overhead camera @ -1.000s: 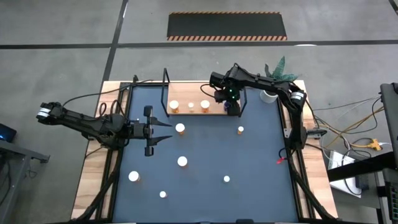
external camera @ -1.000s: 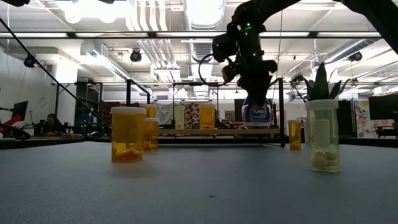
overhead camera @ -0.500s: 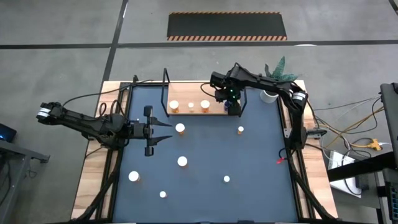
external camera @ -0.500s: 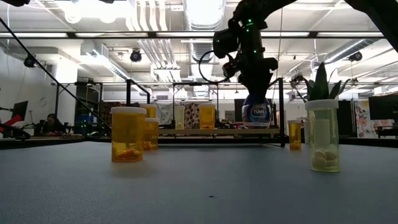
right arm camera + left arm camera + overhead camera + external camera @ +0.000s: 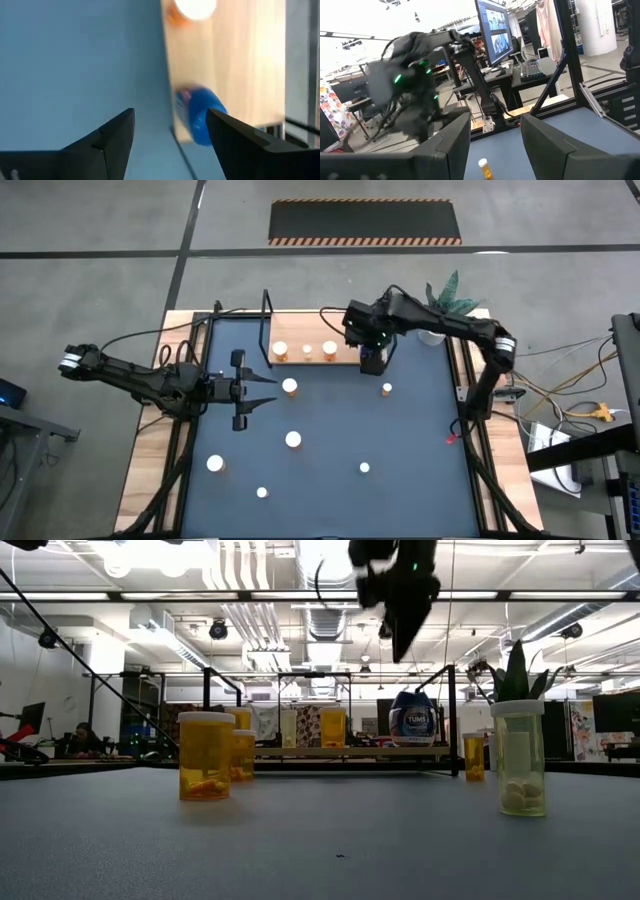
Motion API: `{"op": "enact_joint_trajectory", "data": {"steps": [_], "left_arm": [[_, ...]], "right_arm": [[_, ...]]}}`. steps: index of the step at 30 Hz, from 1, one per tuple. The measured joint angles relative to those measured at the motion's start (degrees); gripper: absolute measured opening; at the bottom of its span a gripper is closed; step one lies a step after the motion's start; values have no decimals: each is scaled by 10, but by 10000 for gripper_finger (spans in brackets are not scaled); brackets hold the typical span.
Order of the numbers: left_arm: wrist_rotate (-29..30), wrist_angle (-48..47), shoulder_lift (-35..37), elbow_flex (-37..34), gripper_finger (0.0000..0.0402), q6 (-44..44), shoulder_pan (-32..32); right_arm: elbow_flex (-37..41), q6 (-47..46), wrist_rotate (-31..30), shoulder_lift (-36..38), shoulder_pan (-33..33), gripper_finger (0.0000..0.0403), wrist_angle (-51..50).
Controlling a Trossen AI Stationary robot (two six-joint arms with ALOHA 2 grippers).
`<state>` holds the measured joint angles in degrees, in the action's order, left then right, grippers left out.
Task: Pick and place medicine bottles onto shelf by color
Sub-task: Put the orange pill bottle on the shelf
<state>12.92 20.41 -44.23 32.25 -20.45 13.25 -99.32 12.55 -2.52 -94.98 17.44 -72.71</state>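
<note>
The blue bottle (image 5: 413, 725) stands upright on its base at the right end of the light-wood shelf (image 5: 315, 362), and also shows in the right wrist view (image 5: 200, 115). My right gripper (image 5: 405, 645) hangs open and empty just above it. Two white-capped orange bottles (image 5: 307, 350) and a smaller pale one between them stand in a row on the shelf. Several more stand on the dark-blue mat, one (image 5: 289, 387) just right of my left gripper (image 5: 262, 388), which is open, empty and points level toward the table's right edge.
Black wire frames (image 5: 267, 325) rise at the shelf's ends. A white plant pot (image 5: 432, 333) with a green plant stands at the far right corner. Loose bottles (image 5: 387, 389), (image 5: 293, 440), (image 5: 215, 464) are scattered over the mat (image 5: 330, 510).
My right gripper has come off the blue bottle's top and moved up and sideways, just clear of it. The blue bottle stays upright on the shelf's right end. My left arm has kept still.
</note>
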Motion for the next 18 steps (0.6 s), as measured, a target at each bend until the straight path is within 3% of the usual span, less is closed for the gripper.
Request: {"op": "enact_joint_trajectory", "data": {"steps": [4, 8, 13, 18], "left_arm": [[0, 1, 0, 0, 157, 0, 0], [0, 1, -1, 0, 157, 2, 0], [0, 27, -14, 0, 157, 2, 0], [0, 73, -44, 0, 157, 5, 0]], "right_arm": [[80, -47, 0, 77, -62, 220, 88], [213, -110, 0, 172, -129, 212, 204], [399, -130, -31, 270, -216, 205, 438], [543, -96, -55, 316, -271, 202, 681]]}}
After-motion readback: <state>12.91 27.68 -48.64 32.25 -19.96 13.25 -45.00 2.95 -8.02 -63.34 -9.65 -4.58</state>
